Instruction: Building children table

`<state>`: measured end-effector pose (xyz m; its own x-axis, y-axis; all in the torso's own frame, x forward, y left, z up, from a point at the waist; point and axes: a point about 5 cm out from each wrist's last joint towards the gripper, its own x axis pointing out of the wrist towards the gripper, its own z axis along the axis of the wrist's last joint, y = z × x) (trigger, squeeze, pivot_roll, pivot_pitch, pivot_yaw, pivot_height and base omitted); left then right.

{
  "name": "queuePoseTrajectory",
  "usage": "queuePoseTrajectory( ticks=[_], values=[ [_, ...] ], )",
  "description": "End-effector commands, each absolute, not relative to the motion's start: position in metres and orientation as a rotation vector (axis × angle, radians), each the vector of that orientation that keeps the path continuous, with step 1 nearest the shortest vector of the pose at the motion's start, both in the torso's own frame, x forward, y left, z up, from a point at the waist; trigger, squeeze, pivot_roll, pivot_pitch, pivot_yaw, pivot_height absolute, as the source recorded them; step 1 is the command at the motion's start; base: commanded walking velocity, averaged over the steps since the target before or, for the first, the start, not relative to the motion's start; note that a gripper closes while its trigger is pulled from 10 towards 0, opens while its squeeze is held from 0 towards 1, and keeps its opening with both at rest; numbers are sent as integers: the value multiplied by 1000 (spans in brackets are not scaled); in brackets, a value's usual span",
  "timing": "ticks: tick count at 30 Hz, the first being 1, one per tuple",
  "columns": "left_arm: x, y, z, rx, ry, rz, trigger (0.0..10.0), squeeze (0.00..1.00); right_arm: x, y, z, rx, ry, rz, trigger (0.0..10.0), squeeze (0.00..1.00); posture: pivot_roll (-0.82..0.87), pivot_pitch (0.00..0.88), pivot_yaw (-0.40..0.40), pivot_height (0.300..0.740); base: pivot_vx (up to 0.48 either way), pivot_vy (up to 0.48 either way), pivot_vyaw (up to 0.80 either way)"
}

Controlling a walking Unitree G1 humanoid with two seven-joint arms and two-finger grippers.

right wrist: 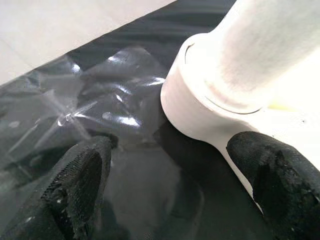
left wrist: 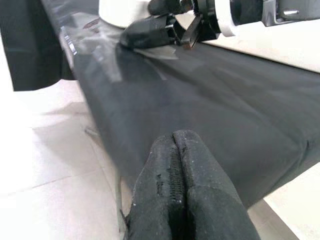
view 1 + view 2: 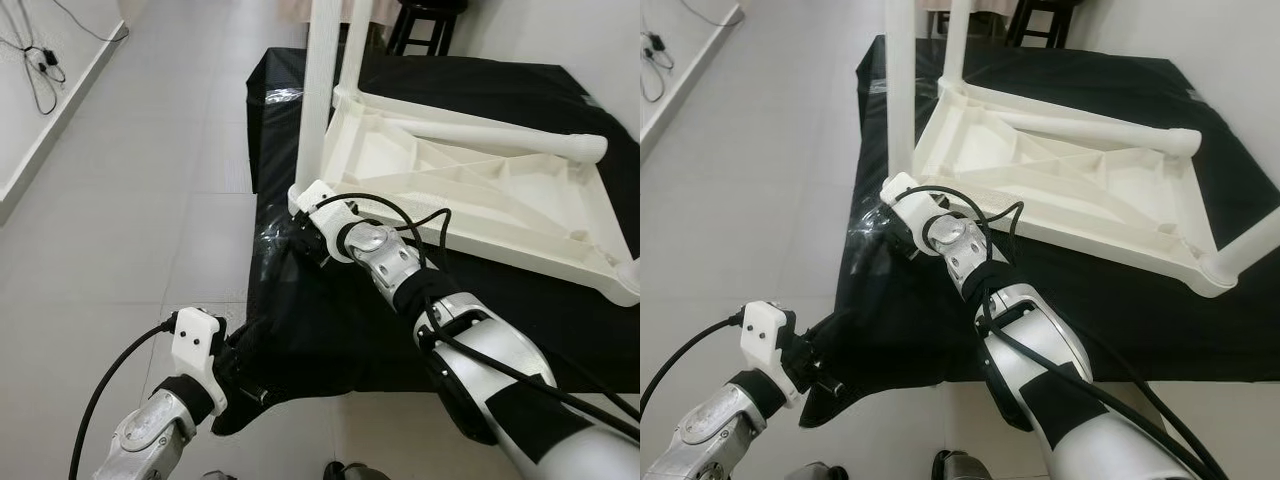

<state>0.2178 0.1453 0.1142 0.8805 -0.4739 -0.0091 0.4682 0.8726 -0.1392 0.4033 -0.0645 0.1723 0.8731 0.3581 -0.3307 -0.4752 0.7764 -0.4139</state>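
Observation:
The white plastic children table (image 3: 480, 190) lies upside down on a black cloth (image 3: 330, 320). One white leg (image 3: 320, 100) stands upright in the near left corner socket (image 1: 200, 110). Another leg (image 3: 500, 135) lies across the underside. My right gripper (image 3: 305, 245) is open low at that corner, with one finger (image 1: 75, 185) over clear tape on the cloth and the other finger (image 1: 280, 185) against the table's rim. My left gripper (image 2: 179, 150) is shut with nothing visible between its fingers. It sits at the cloth's near left edge (image 3: 250, 385).
A second upright leg (image 3: 355, 40) stands at the far left corner. A black stool (image 3: 425, 25) stands behind the cloth-covered platform. Cables (image 3: 40, 70) lie by the wall on the left. Grey tiled floor (image 3: 150, 200) lies open to the left.

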Motion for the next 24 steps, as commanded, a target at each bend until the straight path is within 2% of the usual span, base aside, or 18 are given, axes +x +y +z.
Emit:
queuePoseTrajectory(
  ticks=[1, 3, 5, 6, 7, 10, 11, 12, 14, 15, 17, 18, 21, 24],
  values=[
    [216, 142, 112, -135, 59, -501, 10000, 0, 412, -68, 202, -441, 130, 391, 10000, 0, 62, 151, -130, 740, 0, 0, 0],
    [217, 143, 112, -133, 60, -501, 10000, 0, 411, -64, 204, -382, 119, 457, 10000, 0, 58, 143, -128, 740, 0, 0, 0],
    [219, 143, 111, -128, 62, -501, 10000, 0, 405, -60, 210, -274, 86, 699, 10000, 0, 49, 130, -122, 740, 0, 0, 0],
    [219, 143, 111, -128, 62, -501, 10000, 0, 405, -60, 210, -274, 86, 699, 10000, 0, 49, 130, -122, 740, 0, 0, 0],
    [219, 143, 111, -126, 62, -502, 10000, 0, 400, -64, 213, -258, 66, 836, 10000, 0, 43, 124, -118, 740, 0, 0, 0],
    [220, 143, 110, -126, 62, -503, 10000, 0, 395, -72, 215, -274, 45, 948, 10000, 0, 43, 124, -118, 740, 0, 0, 0],
    [221, 143, 110, -126, 62, -508, 10000, 0, 389, -91, 215, -325, 52, 1060, 10000, 0, 35, 116, -114, 740, 0, 0, 0],
    [221, 143, 110, -126, 62, -508, 10000, 0, 389, -91, 215, -325, 52, 1060, 10000, 0, 35, 116, -114, 740, 0, 0, 0],
    [222, 142, 110, -128, 63, -518, 10000, 0, 380, -132, 213, -447, 121, 1163, 10000, 0, 23, 105, -107, 740, 0, 0, 0],
    [222, 142, 110, -128, 63, -518, 10000, 0, 380, -132, 213, -447, 121, 1163, 10000, 0, 23, 105, -107, 740, 0, 0, 0],
    [223, 141, 109, -127, 64, -531, 10000, 0, 381, -162, 213, -540, 214, 1106, 10000, 0, 19, 101, -104, 740, 0, 0, 0],
    [223, 141, 109, -127, 64, -531, 10000, 0, 381, -162, 213, -540, 214, 1106, 10000, 0, 19, 101, -104, 740, 0, 0, 0],
    [224, 141, 109, -117, 63, -542, 10000, 0, 391, -206, 216, -661, 348, 847, 10000, 0, 19, 96, -106, 740, 0, 0, 0],
    [224, 141, 109, -110, 61, -543, 10000, 0, 390, -225, 218, -694, 402, 769, 10000, 0, 23, 92, -109, 740, 0, 0, 0]
  ],
)
